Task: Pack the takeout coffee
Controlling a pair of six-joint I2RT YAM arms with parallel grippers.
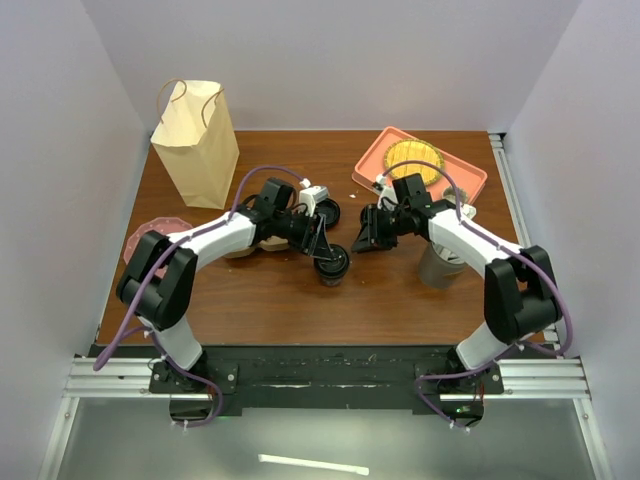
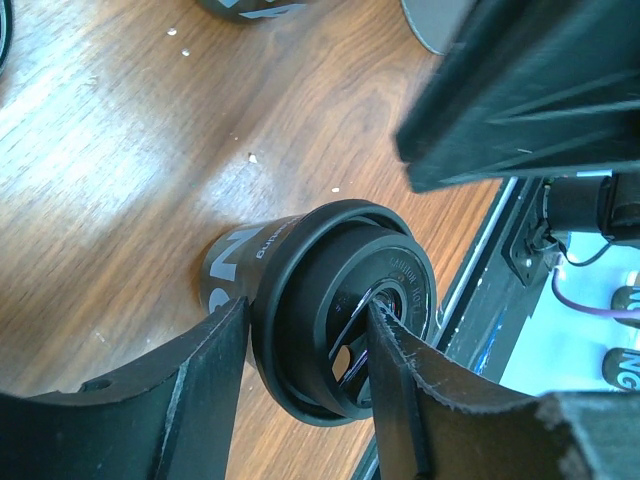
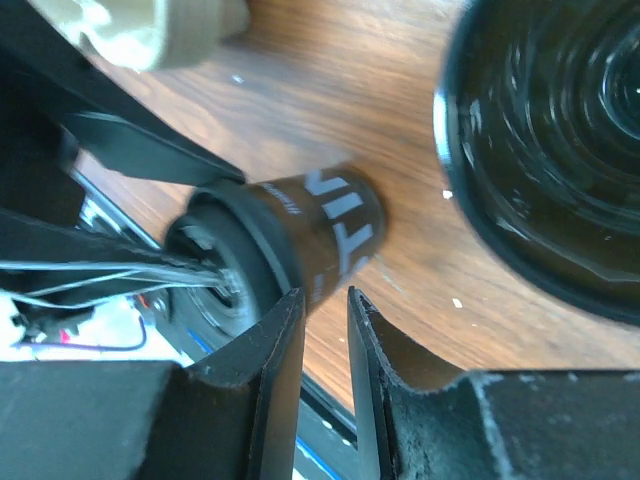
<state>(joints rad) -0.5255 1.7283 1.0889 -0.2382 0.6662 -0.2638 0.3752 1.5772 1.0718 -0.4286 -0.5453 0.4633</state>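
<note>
Left pincer is clamped on the coffee at its lid: one finger sits outside the rim, and the other seems to press into the lid's recess. The right pincer is empty, its jaws a narrow gap apart. The coffee is well apart from the bag, toward the arm bases. Such an off-centre hold on the lid alone could pop it off or tip the coffee. It is small and black, with pale lettering and a glossy lid.
</note>
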